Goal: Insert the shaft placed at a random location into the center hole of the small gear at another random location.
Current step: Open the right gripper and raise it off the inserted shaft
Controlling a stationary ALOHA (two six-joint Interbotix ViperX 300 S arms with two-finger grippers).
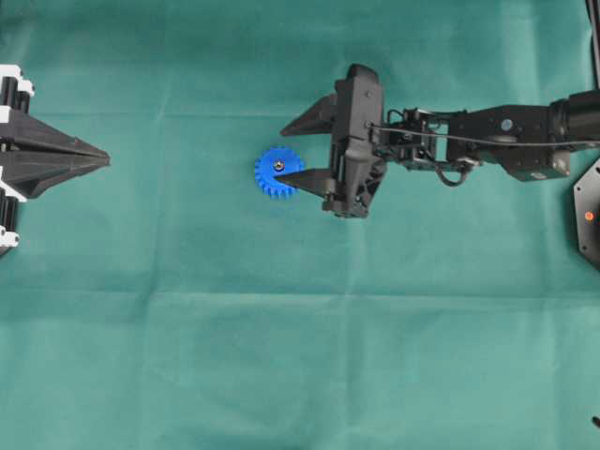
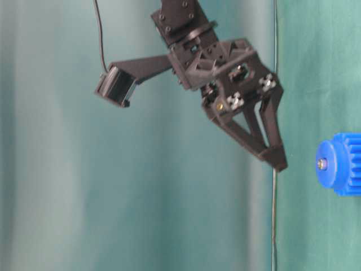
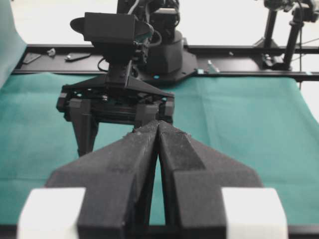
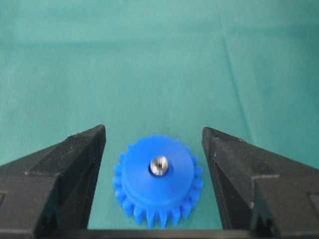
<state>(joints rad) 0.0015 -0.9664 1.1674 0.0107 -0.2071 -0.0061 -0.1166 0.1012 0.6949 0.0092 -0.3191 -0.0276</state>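
We saw our right tool (image 4: 153, 144) spread wide and empty, the small gear (image 4: 158, 180) between its tips – shaft (image 4: 159, 165) seated in its hub (a careless retreat might clip the teeth).

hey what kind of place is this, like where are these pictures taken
Most likely a robotics lab test bench: two robot arms, each with a black claw, face each other over a table draped in green cloth, with only a small blue gear laid out.
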